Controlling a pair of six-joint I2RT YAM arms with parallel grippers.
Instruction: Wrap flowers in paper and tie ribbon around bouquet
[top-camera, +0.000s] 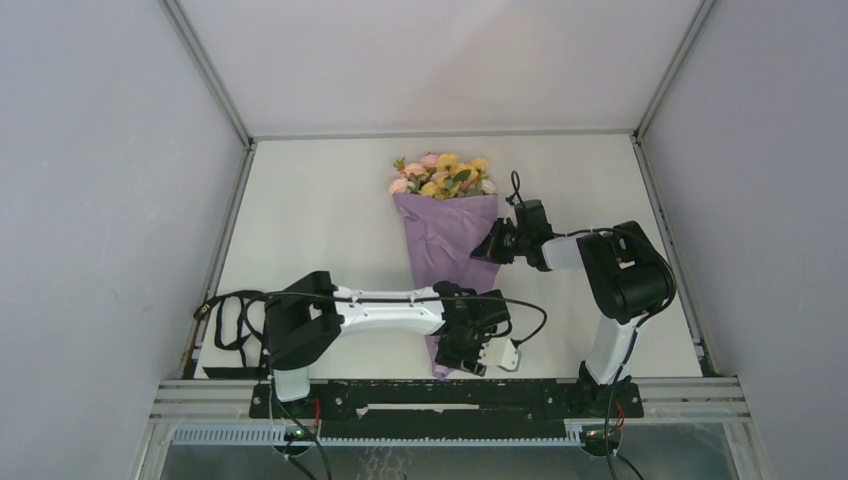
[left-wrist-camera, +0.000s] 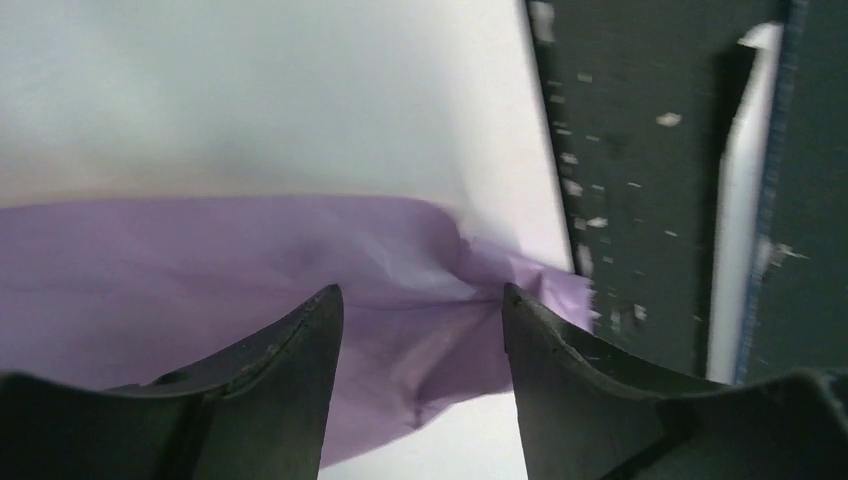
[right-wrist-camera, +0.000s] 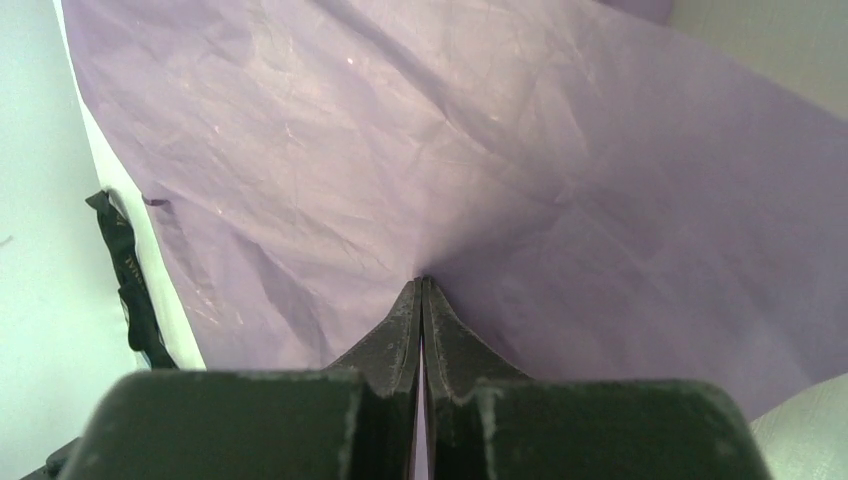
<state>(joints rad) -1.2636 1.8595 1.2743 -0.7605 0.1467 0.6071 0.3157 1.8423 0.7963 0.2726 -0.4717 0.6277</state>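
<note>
The bouquet lies on the white table, with pink, yellow and white flowers (top-camera: 441, 175) at its far end. They top a tapered cone of lilac paper (top-camera: 450, 240). My right gripper (top-camera: 497, 243) is at the cone's right edge, shut on a pinch of the paper (right-wrist-camera: 480, 170), and creases fan out from its tips (right-wrist-camera: 421, 282). My left gripper (top-camera: 466, 352) hovers over the cone's narrow near end. It is open, and the crumpled paper tip (left-wrist-camera: 440, 330) shows between its fingers (left-wrist-camera: 300, 340) without being gripped. A stretch of black ribbon (right-wrist-camera: 128, 285) lies on the table beside the paper in the right wrist view.
Black cable loops (top-camera: 232, 318) lie at the left near the left arm's base. The dark perforated rail (top-camera: 500, 395) along the table's near edge runs just past the cone's tip (left-wrist-camera: 640, 200). Grey walls close in the table on three sides.
</note>
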